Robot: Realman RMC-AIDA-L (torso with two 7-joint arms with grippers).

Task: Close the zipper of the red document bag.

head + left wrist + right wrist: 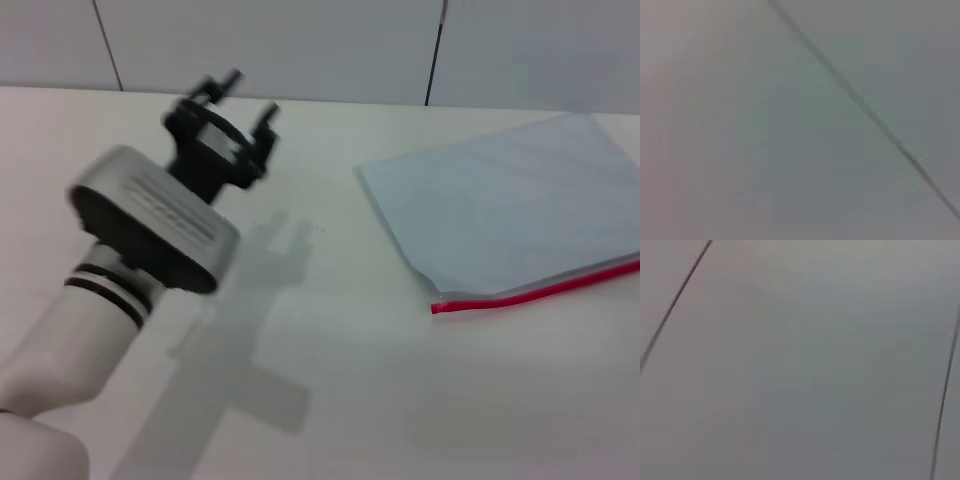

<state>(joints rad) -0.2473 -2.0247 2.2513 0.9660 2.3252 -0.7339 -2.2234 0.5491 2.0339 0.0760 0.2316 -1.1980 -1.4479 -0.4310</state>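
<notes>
The red document bag (505, 215), a flat pale blue-grey pouch, lies on the white table at the right in the head view. Its zipper (540, 290) is a thin red strip along the bag's near edge, running off the right side; no slider shows. My left gripper (245, 100) hovers over the table's far left part, well apart from the bag, its black fingers spread open and holding nothing. The right gripper is out of view. Both wrist views show only plain grey panels with dark seams.
A white table (360, 380) fills the head view, bare between the arm and the bag. A panelled wall (300, 40) rises behind its far edge. The left arm's shadow falls on the table near the middle.
</notes>
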